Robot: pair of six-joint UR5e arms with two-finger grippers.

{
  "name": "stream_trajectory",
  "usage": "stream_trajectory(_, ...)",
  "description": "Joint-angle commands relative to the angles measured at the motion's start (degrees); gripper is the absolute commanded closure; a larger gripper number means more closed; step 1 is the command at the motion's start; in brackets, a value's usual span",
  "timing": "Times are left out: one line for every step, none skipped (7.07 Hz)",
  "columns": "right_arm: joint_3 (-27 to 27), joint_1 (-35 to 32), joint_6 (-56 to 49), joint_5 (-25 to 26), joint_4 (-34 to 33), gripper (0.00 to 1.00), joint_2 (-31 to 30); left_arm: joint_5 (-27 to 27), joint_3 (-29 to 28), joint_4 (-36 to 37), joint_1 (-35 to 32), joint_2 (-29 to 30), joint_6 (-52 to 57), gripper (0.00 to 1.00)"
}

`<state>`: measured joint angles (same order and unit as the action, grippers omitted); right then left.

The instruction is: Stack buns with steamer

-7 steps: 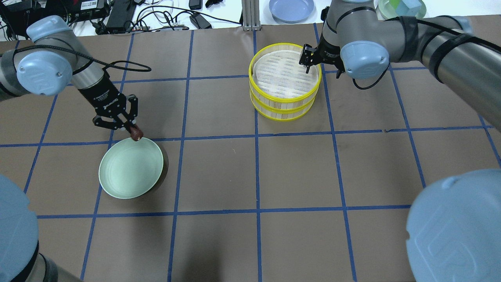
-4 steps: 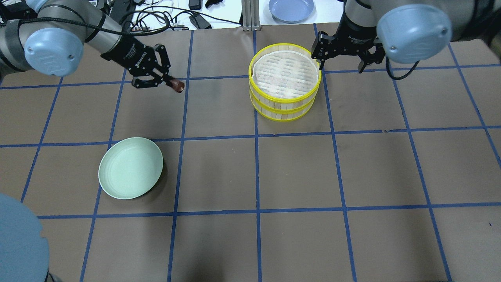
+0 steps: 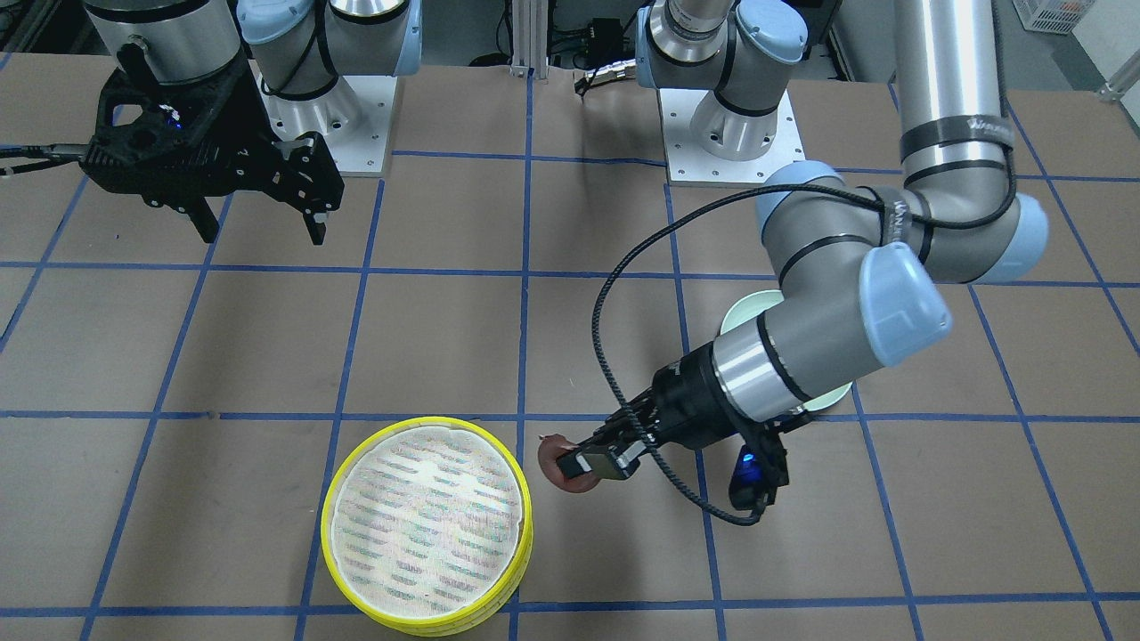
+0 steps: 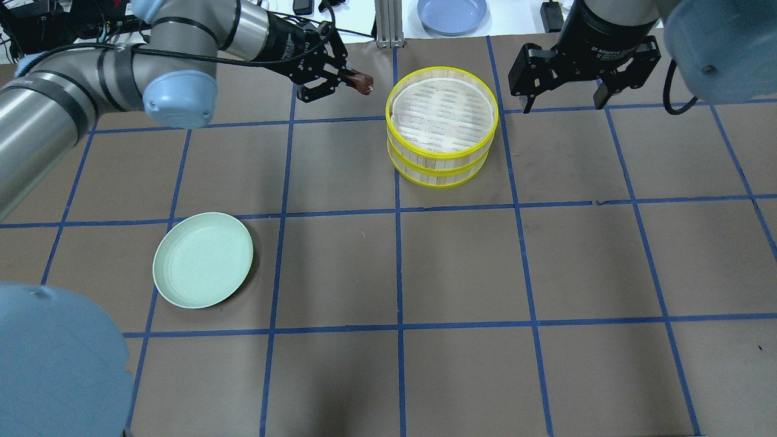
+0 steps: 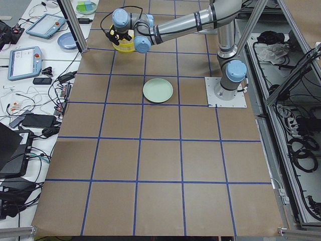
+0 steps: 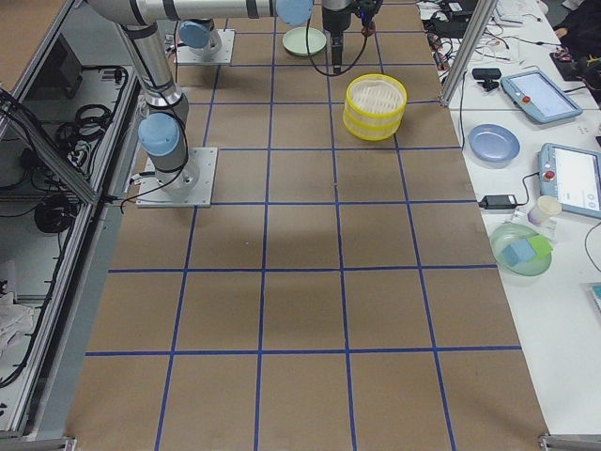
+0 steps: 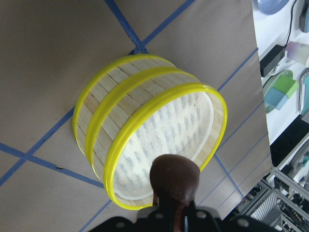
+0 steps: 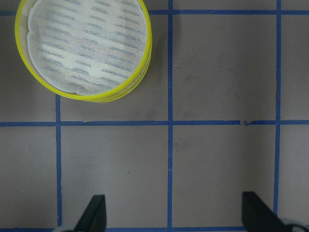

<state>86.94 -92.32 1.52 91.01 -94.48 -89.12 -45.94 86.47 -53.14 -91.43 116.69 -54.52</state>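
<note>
My left gripper (image 4: 357, 81) is shut on the dark reddish-brown bun (image 4: 366, 85) and holds it in the air just left of the yellow-rimmed bamboo steamer (image 4: 442, 124), a stack of two tiers. The left wrist view shows the bun (image 7: 175, 181) in front of the steamer's open top (image 7: 159, 145). In the front view the bun (image 3: 554, 467) is level with the steamer's rim (image 3: 521, 534). My right gripper (image 4: 561, 103) is open and empty, right of the steamer; its fingers (image 8: 94, 212) show wide apart. The cream-white bun is out of view.
The pale green plate (image 4: 203, 260) lies bare at the table's left. Blue tape lines grid the brown table. A blue plate (image 4: 451, 13), cables and devices lie beyond the far edge. The steamer also shows in the right side view (image 6: 376, 105).
My left gripper has lifted the brown bun from the green plate's edge and carried it right, to beside the steamer. My right gripper has drawn back from the steamer's rim and opened wide.
</note>
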Motion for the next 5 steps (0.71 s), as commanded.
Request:
stream_trajectory(0.0,0.0,-0.3,-0.6,-2.9,0.00,0.8,2.6,0.0,7.6,-3.0,5.4,-1.3,1.00)
stream_trajectory(0.0,0.1,-0.3,-0.7,-3.1,0.00,1.2,3.0,-0.1,9.2,-3.9,7.1,-1.4,1.00)
stream_trajectory(0.0,0.1,-0.3,-0.7,-3.1,0.00,1.3,2.4,-0.3,9.2,-4.3,7.8,-1.3,0.87)
stream_trajectory(0.1,0.0,-0.2,-0.7,-3.1,0.00,1.4,2.3,-0.4,9.1,-4.3,7.9,-1.5,0.46)
stream_trajectory(0.1,0.0,-0.2,-0.6,-3.1,0.00,1.5,2.3,-0.6,9.2,-4.4,7.9,-1.6,0.29)
